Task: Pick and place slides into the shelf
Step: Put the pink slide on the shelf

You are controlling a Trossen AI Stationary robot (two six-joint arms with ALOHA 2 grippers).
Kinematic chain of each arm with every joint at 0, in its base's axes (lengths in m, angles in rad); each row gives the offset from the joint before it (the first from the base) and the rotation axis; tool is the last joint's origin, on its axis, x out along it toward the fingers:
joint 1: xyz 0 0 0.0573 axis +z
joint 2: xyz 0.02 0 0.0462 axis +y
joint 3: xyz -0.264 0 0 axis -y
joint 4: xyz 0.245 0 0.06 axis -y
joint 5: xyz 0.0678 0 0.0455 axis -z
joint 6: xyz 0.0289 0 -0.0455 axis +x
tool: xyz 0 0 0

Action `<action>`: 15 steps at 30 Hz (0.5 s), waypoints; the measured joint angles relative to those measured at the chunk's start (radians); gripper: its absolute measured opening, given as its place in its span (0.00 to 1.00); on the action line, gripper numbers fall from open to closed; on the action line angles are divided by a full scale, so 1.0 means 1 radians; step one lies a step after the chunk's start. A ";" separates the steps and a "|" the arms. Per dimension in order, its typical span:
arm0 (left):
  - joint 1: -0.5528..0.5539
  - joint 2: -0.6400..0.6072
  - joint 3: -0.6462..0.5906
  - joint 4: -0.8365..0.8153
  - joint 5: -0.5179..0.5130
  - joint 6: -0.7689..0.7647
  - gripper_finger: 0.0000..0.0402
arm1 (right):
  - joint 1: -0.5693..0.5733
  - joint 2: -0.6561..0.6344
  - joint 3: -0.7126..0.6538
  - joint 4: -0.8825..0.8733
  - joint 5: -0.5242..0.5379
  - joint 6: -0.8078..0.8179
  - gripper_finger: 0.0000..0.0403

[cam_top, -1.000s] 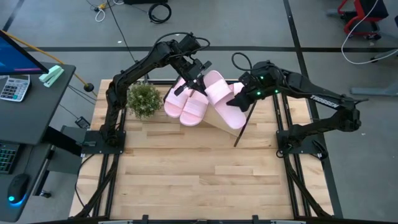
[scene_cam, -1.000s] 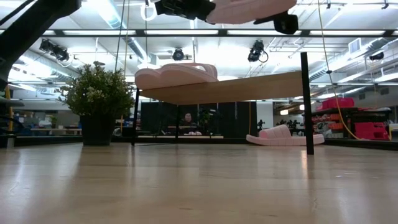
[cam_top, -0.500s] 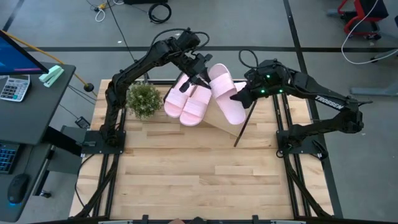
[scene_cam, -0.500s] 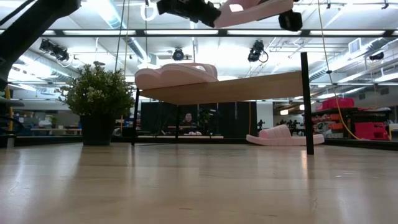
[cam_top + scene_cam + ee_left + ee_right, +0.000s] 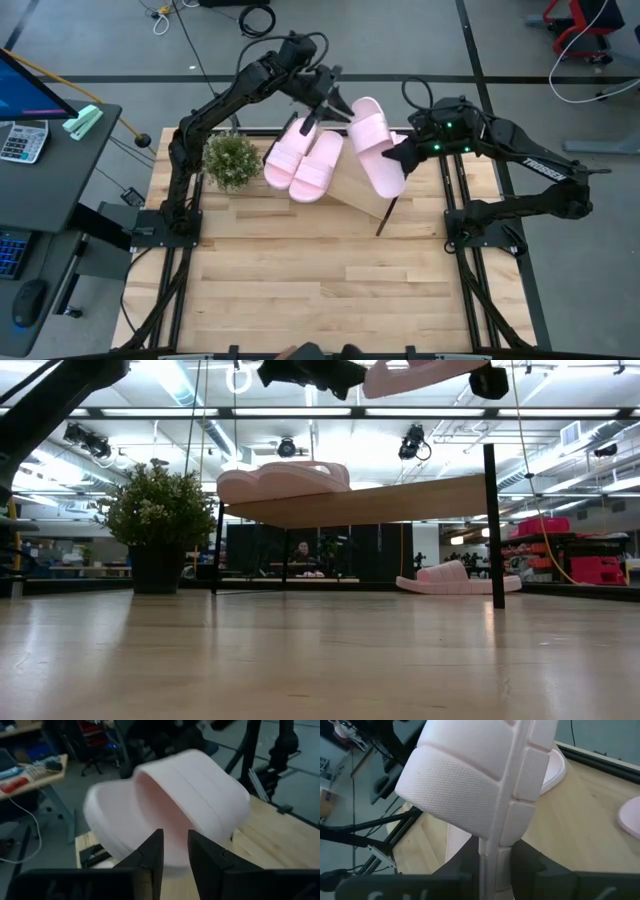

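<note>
One pink slide point(image 5: 376, 146) hangs in the air above the shelf's right part, held by my right gripper alone; it also shows at the top of the low view point(image 5: 420, 372). My left gripper point(image 5: 335, 103) is part open just off its far-left end, my right gripper point(image 5: 405, 152) shut at its right end. Two more slides point(image 5: 290, 155) point(image 5: 320, 168) lie side by side, soles down, on the slanted wooden shelf point(image 5: 365, 197). A fourth slide point(image 5: 445, 577) rests on the table behind the shelf. My left gripper point(image 5: 175, 856) has let go of the held slide at the end next to the wide strap point(image 5: 172, 842), coming from the table's left. The slide is lifted clear. My right gripper point(image 5: 495, 866) pinches the slide's edge point(image 5: 496, 837) at its other end, coming from the table's right, with the ribbed underside of the sole point(image 5: 465, 775) facing its camera.
A small potted plant point(image 5: 232, 158) stands on the table left of the shelf. The shelf's black legs point(image 5: 491, 525) stand near the table's far edge. The near half of the tabletop point(image 5: 320, 290) is bare wood. A desk with a calculator is off to the left.
My right gripper has carried the slide toward the table's right and slightly toward the far edge, and a little higher. The slide has turned somewhat. My right gripper has closed on it, and my left gripper has opened partway. The two slides on the shelf have not moved.
</note>
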 joint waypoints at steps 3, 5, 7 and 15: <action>0.000 0.000 0.000 0.049 0.000 -0.051 0.22 | 0.000 0.000 0.000 -0.002 0.000 0.000 0.18; 0.001 0.000 0.000 0.060 0.001 -0.074 0.23 | 0.000 0.000 0.000 -0.002 0.002 -0.001 0.18; 0.006 0.000 0.000 0.064 -0.018 -0.081 0.24 | 0.000 0.000 0.000 -0.006 0.007 0.000 0.18; 0.047 -0.015 -0.001 0.095 -0.119 -0.184 0.29 | -0.001 0.000 0.000 -0.053 0.101 0.037 0.18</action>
